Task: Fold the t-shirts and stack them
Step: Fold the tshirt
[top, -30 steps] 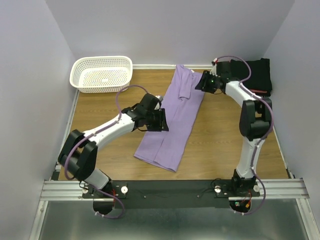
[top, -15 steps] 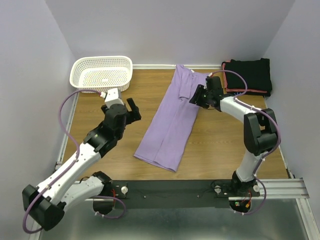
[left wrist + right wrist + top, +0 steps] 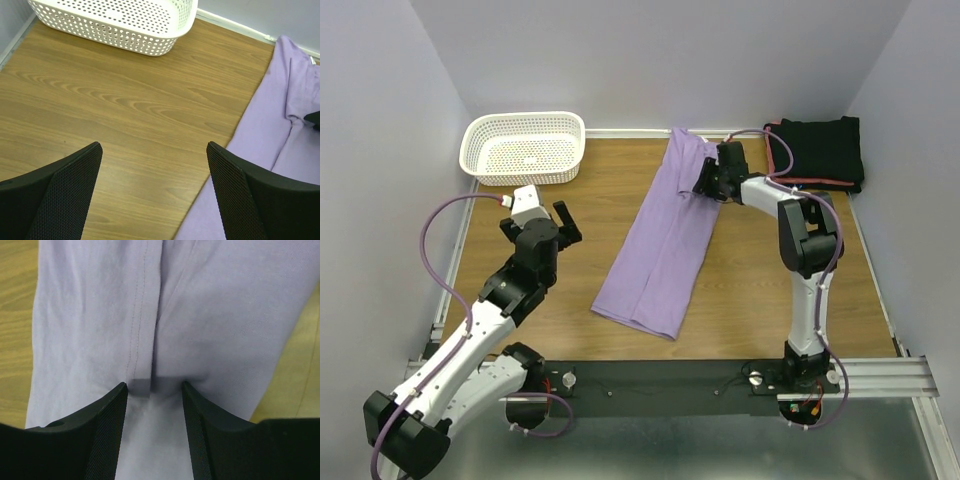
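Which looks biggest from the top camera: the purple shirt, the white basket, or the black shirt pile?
1. lavender shirt: clearly the biggest, stretched out long.
2. white basket.
3. black shirt pile: looks only a little smaller than the basket, so those two are close.

1 basket point(image 3: 115, 30): far rim cut off, left wrist view. 1 lavender shirt point(image 3: 272, 130): right part cut off there; upper edge under right gripper point(image 3: 704, 185).
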`<state>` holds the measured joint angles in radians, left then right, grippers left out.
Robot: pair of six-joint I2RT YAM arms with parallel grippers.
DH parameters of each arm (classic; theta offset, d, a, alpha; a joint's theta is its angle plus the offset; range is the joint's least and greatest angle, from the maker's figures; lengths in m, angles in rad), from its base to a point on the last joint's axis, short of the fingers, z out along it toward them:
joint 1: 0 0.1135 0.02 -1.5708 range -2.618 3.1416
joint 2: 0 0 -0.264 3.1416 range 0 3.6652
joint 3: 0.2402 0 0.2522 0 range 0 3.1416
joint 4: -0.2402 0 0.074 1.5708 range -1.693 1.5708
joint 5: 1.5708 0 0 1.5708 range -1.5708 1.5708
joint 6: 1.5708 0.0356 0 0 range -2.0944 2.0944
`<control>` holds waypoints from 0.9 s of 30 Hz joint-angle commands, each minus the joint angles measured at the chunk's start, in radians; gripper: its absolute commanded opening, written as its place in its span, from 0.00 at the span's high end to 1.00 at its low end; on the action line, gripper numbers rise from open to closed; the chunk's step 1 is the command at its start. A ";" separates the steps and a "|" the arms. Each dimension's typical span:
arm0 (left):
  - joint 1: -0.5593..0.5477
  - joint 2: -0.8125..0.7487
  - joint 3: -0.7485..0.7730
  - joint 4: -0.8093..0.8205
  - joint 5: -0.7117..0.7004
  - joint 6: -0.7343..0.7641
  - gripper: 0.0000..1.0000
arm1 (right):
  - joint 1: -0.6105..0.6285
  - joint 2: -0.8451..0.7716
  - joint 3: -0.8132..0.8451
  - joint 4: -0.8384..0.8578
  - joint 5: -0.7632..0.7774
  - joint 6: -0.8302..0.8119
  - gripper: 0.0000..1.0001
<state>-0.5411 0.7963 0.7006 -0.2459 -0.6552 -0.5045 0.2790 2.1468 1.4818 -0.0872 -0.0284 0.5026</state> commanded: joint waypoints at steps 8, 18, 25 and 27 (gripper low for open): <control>0.061 0.038 -0.024 0.105 0.213 0.017 0.07 | -0.095 0.165 0.208 0.001 -0.077 -0.225 0.44; 0.053 0.245 0.029 0.002 0.649 -0.003 0.07 | -0.083 -0.167 0.005 -0.109 -0.125 -0.112 0.39; -0.003 0.350 0.056 -0.148 0.707 0.003 0.15 | 0.125 -0.548 -0.378 -0.359 0.022 0.003 0.34; -0.013 0.357 0.047 -0.165 0.720 0.001 0.16 | 0.228 -0.665 -0.474 -0.379 0.050 0.091 0.34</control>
<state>-0.5400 1.1473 0.7296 -0.3317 -0.0078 -0.5018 0.3672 1.5967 1.1591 -0.3046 -0.0765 0.4576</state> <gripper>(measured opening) 0.843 0.658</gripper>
